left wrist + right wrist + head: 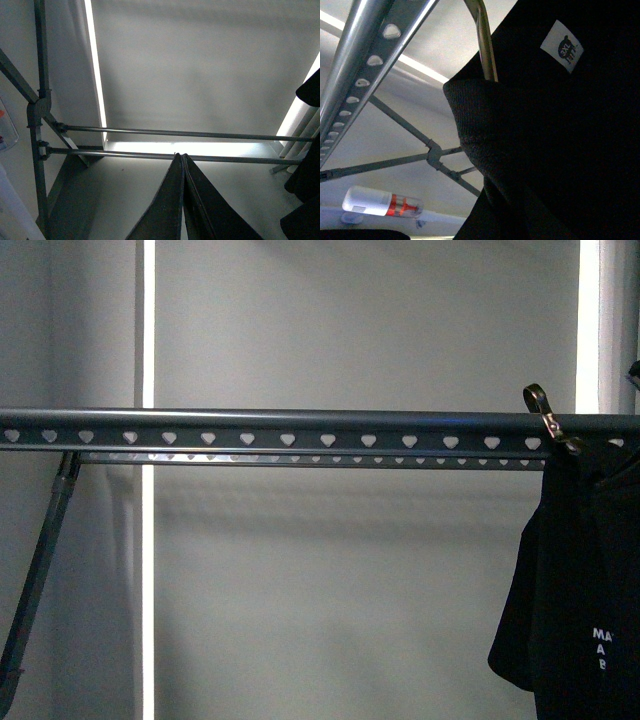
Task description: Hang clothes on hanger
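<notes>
A pale grey wall [350, 590] with 2 bright vertical light strips [148, 330] filled the background, and a slanted dark-grey support strut [40, 570] ran down from the left end of the long dark-grey metal rail with heart-shaped holes [290, 432]. Most of that rail's length stood bare. A bronze-coloured metal hook [538, 405] curved over the rail near its right end, and the black short-sleeved T-shirt with white lettering [575, 580] hung from it at the right edge of the front view, its sleeve drooping and the letters "MA" showing low on the chest.

In the right wrist view the T-shirt's ribbed collar [480, 130] and a small white neck label [561, 46] filled the right part of the picture; the right gripper could not be seen there.

The left gripper [183, 190] hung below 2 thin horizontal bars [175, 133], its dark fingers [165, 210] pressed together on nothing.
</notes>
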You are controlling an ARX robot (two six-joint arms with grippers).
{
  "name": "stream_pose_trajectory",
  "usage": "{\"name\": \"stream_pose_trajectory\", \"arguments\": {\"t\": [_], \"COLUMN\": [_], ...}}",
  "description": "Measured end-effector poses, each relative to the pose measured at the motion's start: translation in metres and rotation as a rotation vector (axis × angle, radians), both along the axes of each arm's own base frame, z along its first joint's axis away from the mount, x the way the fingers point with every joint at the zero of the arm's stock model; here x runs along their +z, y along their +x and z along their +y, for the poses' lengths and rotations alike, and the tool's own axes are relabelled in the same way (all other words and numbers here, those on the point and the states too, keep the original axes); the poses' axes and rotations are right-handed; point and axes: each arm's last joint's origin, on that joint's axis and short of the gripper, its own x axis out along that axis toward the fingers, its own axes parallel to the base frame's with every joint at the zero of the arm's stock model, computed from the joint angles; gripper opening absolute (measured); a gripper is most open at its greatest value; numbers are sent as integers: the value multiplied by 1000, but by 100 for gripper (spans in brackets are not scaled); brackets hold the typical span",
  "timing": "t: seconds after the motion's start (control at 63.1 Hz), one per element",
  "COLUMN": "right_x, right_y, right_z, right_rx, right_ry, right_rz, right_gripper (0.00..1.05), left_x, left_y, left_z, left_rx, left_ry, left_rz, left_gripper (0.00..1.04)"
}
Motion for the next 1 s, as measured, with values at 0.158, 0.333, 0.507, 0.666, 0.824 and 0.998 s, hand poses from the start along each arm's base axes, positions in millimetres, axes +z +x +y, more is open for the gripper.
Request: {"name": "stream_pose_trajectory", "arguments": {"t": [0.158,0.333,0.507,0.666,0.824,0.998], "right_x": [-16,-54,-53,-26,-12,-97], "right_y": [5,-3,-26,-80,-195,-277], "right_z": [25,43,43,41,48,49], "right_rx": [45,61,-32,-184,-384,-253], "right_ry": [-14,-46,-166,-350,-576,-770], "right_rz": [9,46,-85,-412,-825,-457], "right_gripper": [3,14,40,69,97,63], "left_x": [-13,-22,-27,-31,-36,-36], "left_y": [-11,-19,-24,-29,-34,-38], "left_z": [0,0,0,0,0,0], "left_rx": [0,0,0,0,1,1], "left_ry": [0,0,0,0,3,3], "left_rz": [-6,-6,-7,-6,-29,-27], "left_gripper": [4,4,4,4,4,4]}}
